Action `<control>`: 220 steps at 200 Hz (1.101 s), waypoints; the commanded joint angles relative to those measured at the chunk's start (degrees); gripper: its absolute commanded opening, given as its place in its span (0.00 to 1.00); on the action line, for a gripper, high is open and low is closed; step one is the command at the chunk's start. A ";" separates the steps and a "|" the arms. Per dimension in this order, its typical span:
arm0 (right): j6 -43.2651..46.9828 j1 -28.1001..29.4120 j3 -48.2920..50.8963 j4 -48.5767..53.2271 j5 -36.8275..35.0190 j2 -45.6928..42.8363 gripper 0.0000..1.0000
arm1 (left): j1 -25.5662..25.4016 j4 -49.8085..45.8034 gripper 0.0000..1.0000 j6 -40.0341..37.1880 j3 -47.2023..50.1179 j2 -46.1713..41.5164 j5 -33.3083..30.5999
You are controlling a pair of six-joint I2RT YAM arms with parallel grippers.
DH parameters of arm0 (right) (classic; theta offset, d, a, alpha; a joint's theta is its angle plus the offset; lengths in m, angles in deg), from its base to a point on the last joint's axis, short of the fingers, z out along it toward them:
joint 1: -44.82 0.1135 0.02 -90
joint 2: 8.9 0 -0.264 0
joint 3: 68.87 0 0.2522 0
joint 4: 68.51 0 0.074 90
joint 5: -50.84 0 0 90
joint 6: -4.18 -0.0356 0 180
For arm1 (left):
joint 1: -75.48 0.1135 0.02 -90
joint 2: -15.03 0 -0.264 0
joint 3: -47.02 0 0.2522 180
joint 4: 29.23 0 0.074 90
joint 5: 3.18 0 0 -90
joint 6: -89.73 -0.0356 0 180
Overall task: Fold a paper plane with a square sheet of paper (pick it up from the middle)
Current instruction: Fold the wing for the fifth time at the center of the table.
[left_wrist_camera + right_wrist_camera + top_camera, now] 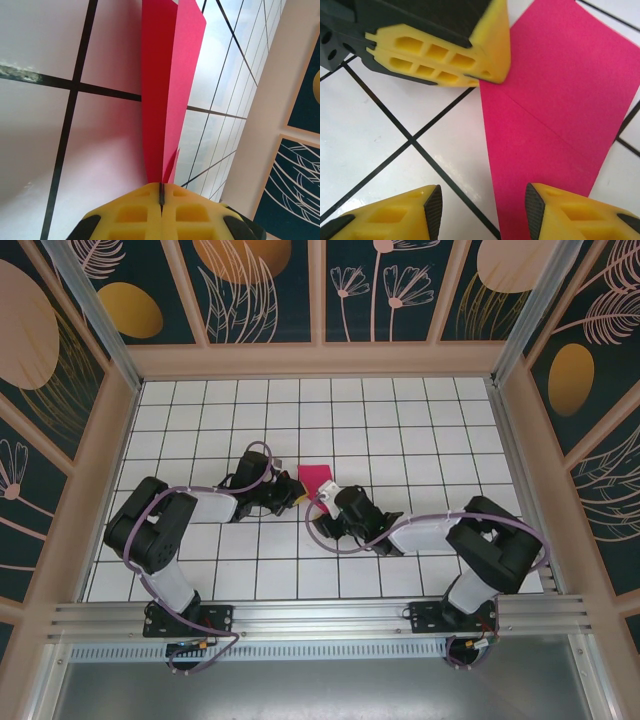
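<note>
The square sheet of paper (pixel 315 478) is magenta-pink and folded into layers, at the middle of the tiled floor. From the left wrist, the paper (pixel 167 90) stands on edge in two leaves. My left gripper (pixel 161 186) is shut on its near end, and from above the left gripper (pixel 291 495) sits just left of the sheet. In the right wrist view the paper (pixel 560 95) shows a diagonal crease, with the left gripper's yellow fingers (pixel 445 52) pinching its corner. My right gripper (pixel 482 210) is open, straddling the paper's left edge, and from above the right gripper (pixel 326 502) is just below the sheet.
The white tiled floor (pixel 400 420) has free room behind the paper and to both sides. Patterned walls (pixel 320 290) with beige frames enclose the cell. An aluminium rail (pixel 320 618) carries both arm bases at the near edge.
</note>
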 commanded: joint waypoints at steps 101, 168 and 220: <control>11.82 1.31 -4.73 -12.82 -11.34 9.60 0.37 | -0.20 -2.55 0.00 0.76 -1.65 -0.41 -0.49; 12.66 1.67 -4.35 -12.03 -9.95 10.52 0.10 | -0.11 -5.09 0.15 -0.73 -3.75 -1.61 -0.90; 10.00 0.94 -2.85 -13.36 -5.96 9.20 0.01 | 4.35 -9.19 0.36 -4.87 -6.95 -3.82 -1.50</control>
